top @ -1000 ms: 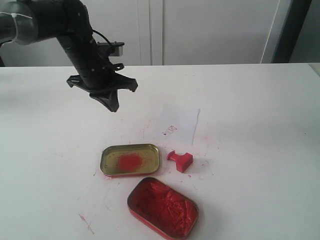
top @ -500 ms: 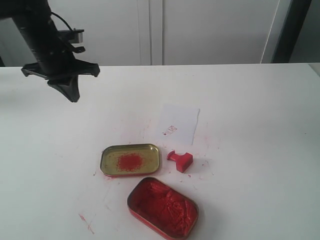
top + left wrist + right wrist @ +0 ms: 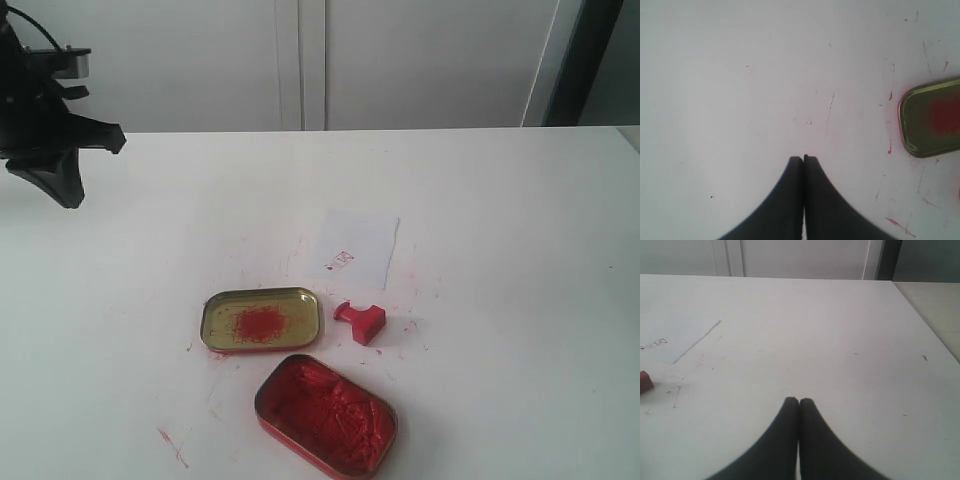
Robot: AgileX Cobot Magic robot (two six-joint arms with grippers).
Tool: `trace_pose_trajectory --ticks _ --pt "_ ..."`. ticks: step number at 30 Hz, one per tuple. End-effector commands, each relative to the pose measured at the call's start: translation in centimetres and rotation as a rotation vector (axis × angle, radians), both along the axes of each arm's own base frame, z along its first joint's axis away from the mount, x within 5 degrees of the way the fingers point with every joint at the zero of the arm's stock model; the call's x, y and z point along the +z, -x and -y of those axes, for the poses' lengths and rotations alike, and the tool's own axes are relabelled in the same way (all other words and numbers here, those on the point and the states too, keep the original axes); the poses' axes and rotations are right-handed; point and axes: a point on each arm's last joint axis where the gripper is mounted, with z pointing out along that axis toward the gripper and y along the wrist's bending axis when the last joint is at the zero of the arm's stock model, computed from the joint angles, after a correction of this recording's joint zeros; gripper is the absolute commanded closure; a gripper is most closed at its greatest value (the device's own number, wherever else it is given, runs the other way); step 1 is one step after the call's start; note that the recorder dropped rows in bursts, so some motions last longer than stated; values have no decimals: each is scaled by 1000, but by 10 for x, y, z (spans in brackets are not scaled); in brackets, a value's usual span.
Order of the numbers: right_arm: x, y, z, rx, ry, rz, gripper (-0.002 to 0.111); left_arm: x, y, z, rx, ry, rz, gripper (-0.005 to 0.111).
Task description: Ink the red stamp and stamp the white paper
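The red stamp point(image 3: 361, 321) lies on its side on the table, between the white paper point(image 3: 358, 247) and the red ink tin point(image 3: 326, 415). A small red print shows on the paper near its front edge. A corner of the stamp point(image 3: 645, 381) and the paper point(image 3: 670, 340) show in the right wrist view. My left gripper point(image 3: 68, 198) hangs shut and empty at the far left, well away from the stamp. In its own view the left gripper point(image 3: 803, 158) is over bare table. My right gripper point(image 3: 799, 400) is shut and empty, out of the exterior view.
A gold tin lid point(image 3: 261, 320) with a red smear lies left of the stamp, and its edge point(image 3: 932, 120) shows in the left wrist view. Red ink smudges mark the table around the tins. The table's right edge point(image 3: 927, 320) runs past the right gripper.
The left arm has swung from above the middle of the table to the far left edge, gripper shut throughout. Stamp, paper and tins have not moved.
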Motion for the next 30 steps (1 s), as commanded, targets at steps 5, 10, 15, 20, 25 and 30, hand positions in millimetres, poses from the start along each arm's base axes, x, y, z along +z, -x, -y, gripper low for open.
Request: trace_pose_trajectory --ticks 5,10,15,20,25,30 --pt "0 0 0 4 2 10 108 15 43 -8 4 11 56 107" --pt "0 0 0 4 2 10 108 18 71 -13 11 18 102 107" --pt "0 0 0 4 2 10 108 19 98 -17 19 28 167 107" --pt "-1 0 0 3 2 8 108 15 128 -23 24 33 208 107" --pt "-1 0 0 3 2 8 108 11 156 -27 25 38 242 107" --pt "-1 0 0 3 2 8 108 5 182 -32 25 40 254 107"
